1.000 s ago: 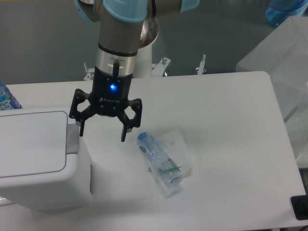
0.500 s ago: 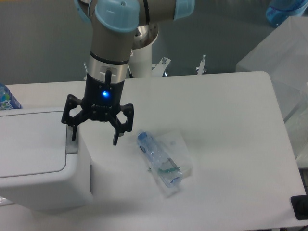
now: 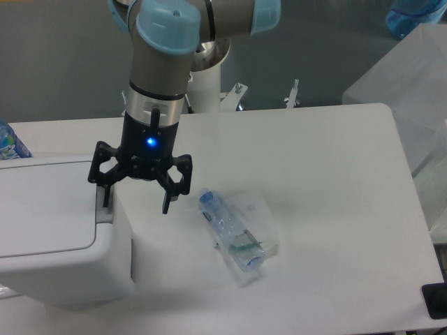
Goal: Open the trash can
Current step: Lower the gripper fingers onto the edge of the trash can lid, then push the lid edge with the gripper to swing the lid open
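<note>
A single fixed camera is looking down at a steep angle from the front of the table (image 3: 328, 153), facing the arm's base (image 3: 206, 87) at the far edge. It is sitting fairly close, cropping the bin (image 3: 49, 237) at the left and the arm's upper part at the top.

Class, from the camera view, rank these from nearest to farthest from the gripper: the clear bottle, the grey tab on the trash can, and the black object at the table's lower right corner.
1. Grey tab, by the gripper's left-hand finger in the image.
2. Bottle, lying on the table to the image's right.
3. Black object, at the far lower right edge.
</note>
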Controlling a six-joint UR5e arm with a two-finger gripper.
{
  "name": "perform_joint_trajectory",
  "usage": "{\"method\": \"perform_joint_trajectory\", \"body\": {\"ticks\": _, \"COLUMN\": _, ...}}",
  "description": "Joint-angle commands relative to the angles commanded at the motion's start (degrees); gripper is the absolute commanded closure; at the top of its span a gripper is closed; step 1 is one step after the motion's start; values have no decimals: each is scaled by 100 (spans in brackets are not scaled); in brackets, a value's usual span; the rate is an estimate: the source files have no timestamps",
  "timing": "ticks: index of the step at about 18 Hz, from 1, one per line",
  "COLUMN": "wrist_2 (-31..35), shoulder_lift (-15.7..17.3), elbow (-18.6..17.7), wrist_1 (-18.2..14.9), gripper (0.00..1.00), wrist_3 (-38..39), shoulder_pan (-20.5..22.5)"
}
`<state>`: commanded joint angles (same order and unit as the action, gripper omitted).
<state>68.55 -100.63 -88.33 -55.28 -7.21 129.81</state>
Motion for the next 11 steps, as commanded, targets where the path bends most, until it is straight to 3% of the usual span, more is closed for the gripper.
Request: {"method": "perform_joint_trajectory", "body": {"ticks": 11, "wrist_2": 158, "shoulder_lift": -18, "elbow": -70, "wrist_1": 9, "gripper": 0, "wrist_3": -35, "shoulder_pan": 0}}
